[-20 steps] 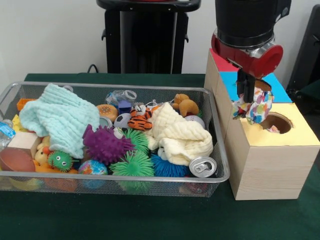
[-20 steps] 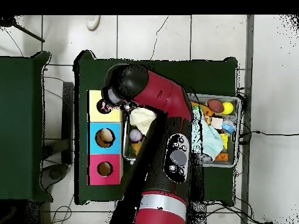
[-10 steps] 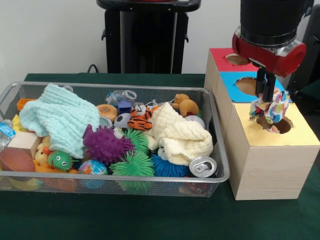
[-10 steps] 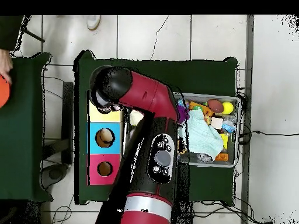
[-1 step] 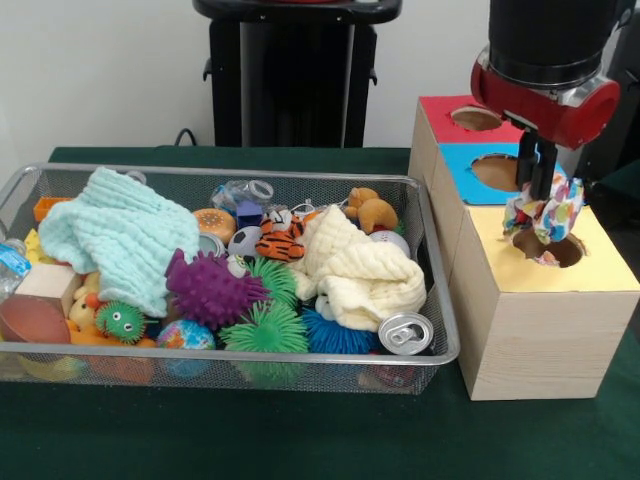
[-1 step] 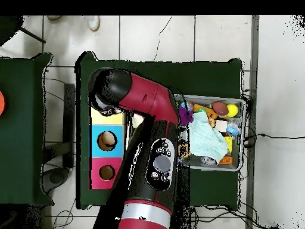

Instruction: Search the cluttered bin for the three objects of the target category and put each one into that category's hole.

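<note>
A: Where's the cloth (image 5: 543, 215) right now?

B: Pinched in the gripper (image 5: 541, 192), hanging over the hole (image 5: 548, 247) in the yellow section of the box (image 5: 540, 335). Its lower end looks to be touching the hole's rim or just inside it.

A: So the jaws are closed on it?

B: Yes, narrow, with the patterned fabric bunched between them. In the overhead view the arm (image 6: 146, 119) covers that end of the box, so only the front view helps.

A: How would you finish this step well?

B: I'd judge the cloth sits toward the side of the hole nearest the blue section (image 5: 480, 170), so centre it over the hole first. Then lower until most of the fabric is below the rim before opening. Soft fabric can drape over the edge and stay on top.

A: Anything else?

B: Open fully and lift straight up, so no fold drags back out. The bin (image 5: 432, 330) beside the box has more cloths, a yellow one (image 5: 360, 270) and a mint one (image 5: 115, 235), probably the next candidates.
</note>
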You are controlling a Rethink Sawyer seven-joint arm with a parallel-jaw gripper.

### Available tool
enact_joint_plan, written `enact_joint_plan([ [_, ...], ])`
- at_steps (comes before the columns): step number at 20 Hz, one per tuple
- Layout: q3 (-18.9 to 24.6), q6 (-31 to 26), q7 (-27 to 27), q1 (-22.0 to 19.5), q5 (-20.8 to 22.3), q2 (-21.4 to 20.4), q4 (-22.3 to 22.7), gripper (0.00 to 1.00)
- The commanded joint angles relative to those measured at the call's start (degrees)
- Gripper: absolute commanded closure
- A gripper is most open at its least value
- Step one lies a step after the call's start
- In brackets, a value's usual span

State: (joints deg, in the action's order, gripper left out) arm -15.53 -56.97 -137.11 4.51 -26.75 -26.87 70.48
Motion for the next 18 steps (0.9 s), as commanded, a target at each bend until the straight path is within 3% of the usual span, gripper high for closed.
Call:
enact_joint_plan([
  [1, 0.39, 4.24, -16.47, -0.08, -2.51, -0.57, 9.88, 1.00],
  [18, -3.07, 4.34, -21.37, 4.12, -5.13, 0.68, 9.19, 1.00],
])
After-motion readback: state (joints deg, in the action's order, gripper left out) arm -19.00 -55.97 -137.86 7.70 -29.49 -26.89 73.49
